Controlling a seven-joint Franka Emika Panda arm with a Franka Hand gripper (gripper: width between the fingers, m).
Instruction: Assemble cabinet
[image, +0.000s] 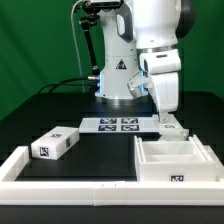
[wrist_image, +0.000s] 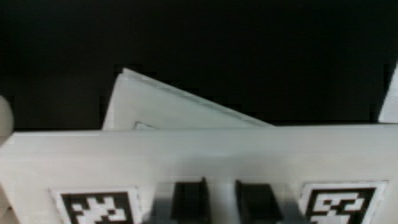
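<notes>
Item: cabinet (image: 176, 160), white, compartmented, was set on the black table (image: 100, 145) at the exterior view's right, inside the rail (image: 20, 165). The block (image: 55, 143) was laid well apart at the exterior view's left, untouched.

The gripper (image: 172, 122) was held at a separate white tagged piece behind the cabinet. Its fingers (wrist_image: 192, 203) were pressed almost together with a pale sliver between; whether a thin edge was pinched could not be told.

Step judged: early, a separate white piece being positioned at the cabinet and the block not yet fitted. The next move was judged to call for steady alignment of the white piece with the cabinet before the block is fetched.

Markings: square tags (wrist_image: 102, 208) were noted on cabinet, block and marker board (image: 120, 124), and a warning triangle (image: 118, 65) on the arm; no legible writing was found
</notes>
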